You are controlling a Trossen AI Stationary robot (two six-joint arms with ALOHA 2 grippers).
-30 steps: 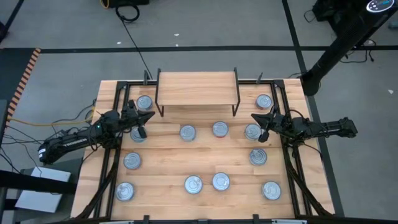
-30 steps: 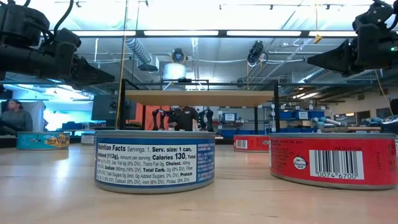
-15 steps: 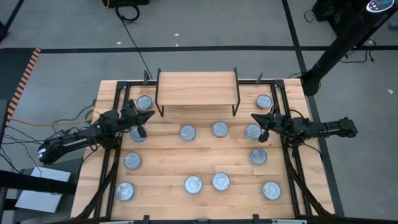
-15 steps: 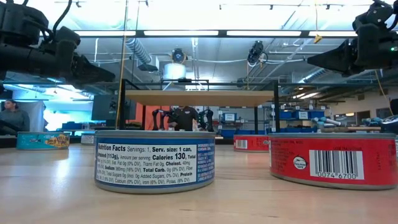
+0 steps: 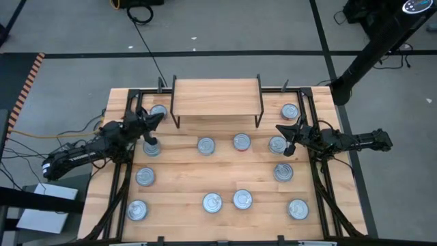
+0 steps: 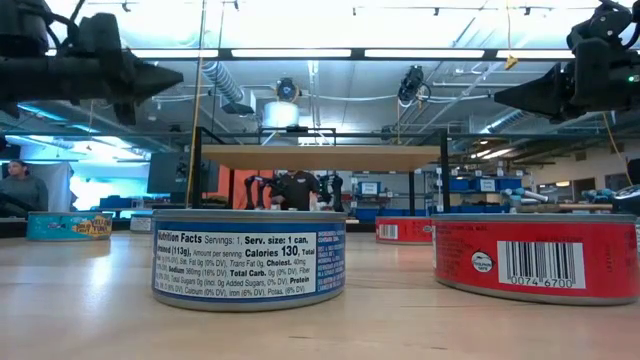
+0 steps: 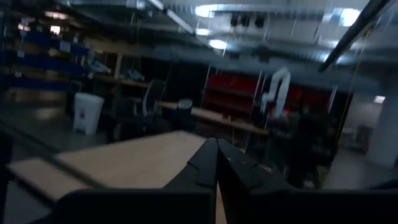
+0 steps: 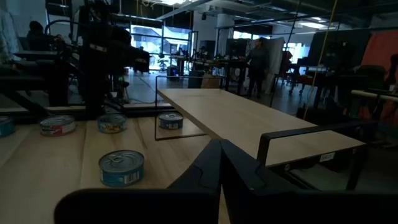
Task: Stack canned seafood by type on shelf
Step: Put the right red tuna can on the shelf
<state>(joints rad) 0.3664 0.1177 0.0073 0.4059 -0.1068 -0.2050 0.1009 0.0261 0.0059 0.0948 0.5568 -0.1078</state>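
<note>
About a dozen silver-topped cans of seafood stand scattered on the wooden tabletop, among them one at the far left (image 5: 156, 109), one at the far right (image 5: 289, 111) and a middle row (image 5: 206, 145). The low view shows a blue-labelled can (image 6: 249, 258), a red one (image 6: 535, 257) and a teal one (image 6: 68, 225). The shelf (image 5: 217, 98) stands at the table's far edge with nothing on its top board. My left gripper (image 5: 161, 116) is shut, raised, and points slantwise up past the shelf's left end. My right gripper (image 5: 278, 128) is shut and level, in the air right of the shelf.
Black rails (image 5: 124, 179) run along the table's left and right sides under both arms. A dark stand (image 5: 369, 55) rises beyond the far right corner. Cables lie on the floor at the left. A person (image 6: 22, 185) sits in the room behind.
My left gripper has tipped its fingers upward and risen a little, rolling slightly, while staying shut. Its tip now points higher, toward the far-left can and the shelf's left end. The cans have kept their places.
</note>
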